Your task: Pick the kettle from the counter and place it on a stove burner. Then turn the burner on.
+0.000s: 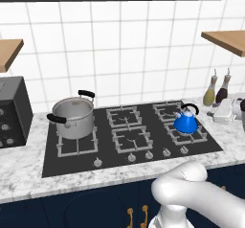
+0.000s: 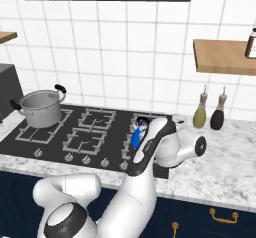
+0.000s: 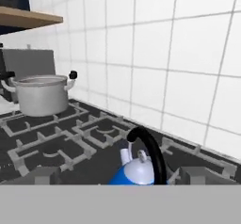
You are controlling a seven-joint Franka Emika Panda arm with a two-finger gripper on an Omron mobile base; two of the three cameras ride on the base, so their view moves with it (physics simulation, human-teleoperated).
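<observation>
Blue kettle (image 1: 185, 122) upright on front right stove burner (image 1: 184, 131) of black cooktop (image 1: 72, 160), arched black handle on top, spout toward left. Hand view looks down on kettle (image 3: 137, 170) from close above and behind. Steel pot (image 1: 72, 117) on rear left grate, well apart. Two bottles (image 1: 216, 89) stand on marble counter (image 1: 28, 174) right of cooktop. Tool's finger state cannot be told; fingertips hidden.

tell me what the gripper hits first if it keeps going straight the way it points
Probably the kettle: in the hand view its black handle and blue body sit low and centre, closest to the camera, on the cooktop. Past it stands the tiled wall. Depth is hard to judge.
</observation>
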